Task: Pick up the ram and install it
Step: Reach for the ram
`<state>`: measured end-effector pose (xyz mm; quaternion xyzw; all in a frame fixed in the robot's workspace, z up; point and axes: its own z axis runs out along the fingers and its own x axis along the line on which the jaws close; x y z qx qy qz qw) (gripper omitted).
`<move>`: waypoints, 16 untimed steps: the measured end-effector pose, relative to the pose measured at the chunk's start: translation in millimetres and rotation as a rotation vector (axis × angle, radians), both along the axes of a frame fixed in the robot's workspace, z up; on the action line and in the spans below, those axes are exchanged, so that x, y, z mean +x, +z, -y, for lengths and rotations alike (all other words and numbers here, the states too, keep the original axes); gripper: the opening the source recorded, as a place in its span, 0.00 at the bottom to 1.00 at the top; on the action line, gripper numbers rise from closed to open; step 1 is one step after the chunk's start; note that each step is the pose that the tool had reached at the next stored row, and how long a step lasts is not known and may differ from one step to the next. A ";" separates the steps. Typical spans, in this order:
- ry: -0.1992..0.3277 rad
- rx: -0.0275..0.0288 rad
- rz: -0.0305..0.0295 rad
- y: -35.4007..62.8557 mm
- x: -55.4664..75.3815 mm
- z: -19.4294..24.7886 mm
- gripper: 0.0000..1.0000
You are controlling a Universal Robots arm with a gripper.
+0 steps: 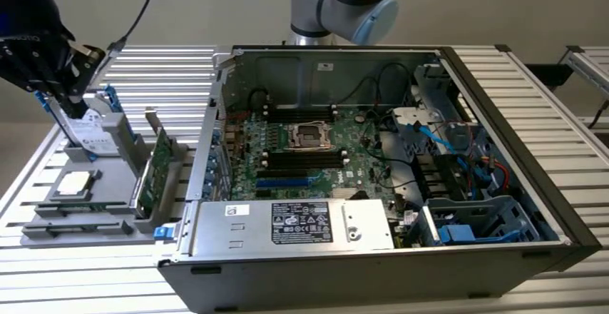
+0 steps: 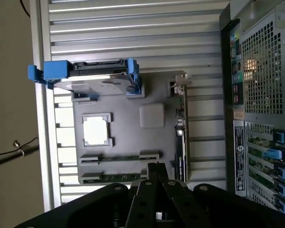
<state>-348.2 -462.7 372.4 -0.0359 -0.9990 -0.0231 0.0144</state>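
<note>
Two thin green ram sticks (image 2: pixel 118 158) lie in the grey tray (image 2: pixel 128 137); my black gripper (image 2: pixel 155 167) hangs clenched, seemingly empty; grasping well needs a squared, centred approach.

The table (image 2: pixel 133 28) is showing ribbed bare aluminium, catching light in bright streaks. The tray (image 2: pixel 128 142) on it is looking like matt grey plastic. The hard drive (image 2: pixel 92 83) is gleaming with a polished metal face between glossy blue plastic rails (image 2: pixel 54 70). The computer case (image 2: pixel 263 71) is presenting perforated, dull sheet metal. The claw (image 2: pixel 156 167) is appearing matt black.
</note>
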 end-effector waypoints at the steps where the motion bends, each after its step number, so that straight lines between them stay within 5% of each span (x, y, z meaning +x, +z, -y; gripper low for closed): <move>1: 0.000 0.0000 -0.0014 -0.6 -1.5 2.5 0.11; 6: 0.000 0.0000 -0.0114 -4.3 -9.1 14.6 0.11; 11: 0.000 0.0000 -0.0286 -9.6 -15.6 24.1 0.11; 16: 0.000 0.0000 -0.0328 -11.4 -17.3 25.7 0.11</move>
